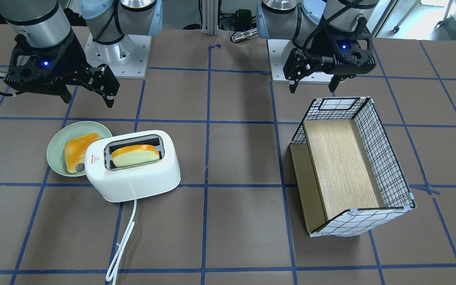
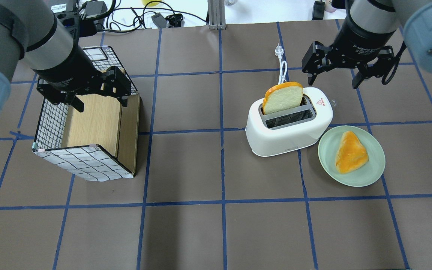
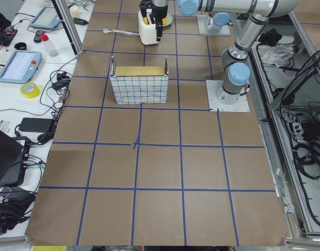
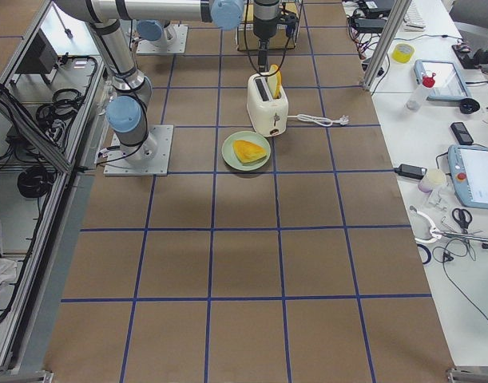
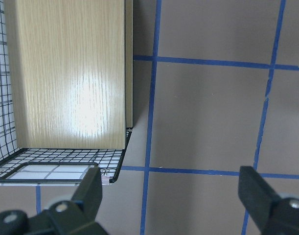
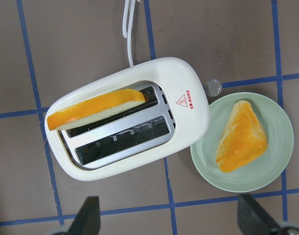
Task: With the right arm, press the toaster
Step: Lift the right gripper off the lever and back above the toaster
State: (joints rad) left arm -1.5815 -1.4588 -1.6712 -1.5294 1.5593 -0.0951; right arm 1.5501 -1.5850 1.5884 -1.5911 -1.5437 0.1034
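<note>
The white two-slot toaster (image 1: pixel 133 180) (image 2: pixel 287 138) (image 6: pixel 188 122) stands on the table's right half. A slice of bread (image 1: pixel 135 155) (image 2: pixel 282 98) (image 6: pixel 95 108) stands up out of one slot; the other slot is empty. Its silver knob (image 6: pixel 214 87) sticks out at the end with the red triangle, towards the plate. My right gripper (image 1: pixel 87 97) (image 2: pixel 332 78) (image 6: pixel 168 205) is open and empty. It hangs well above the toaster and touches nothing. My left gripper (image 1: pixel 313 88) (image 2: pixel 99 103) (image 5: pixel 169 171) is open and empty above the box.
A pale green plate (image 1: pixel 56 144) (image 2: pixel 373 165) (image 6: pixel 276 176) with a second piece of bread (image 2: pixel 351 152) lies right beside the toaster's knob end. The white cord (image 1: pixel 123 241) (image 2: pixel 282 69) runs away from the toaster. A checked box with a wooden floor (image 1: pixel 342 166) (image 2: pixel 96 123) (image 5: pixel 66 73) stands on the left half.
</note>
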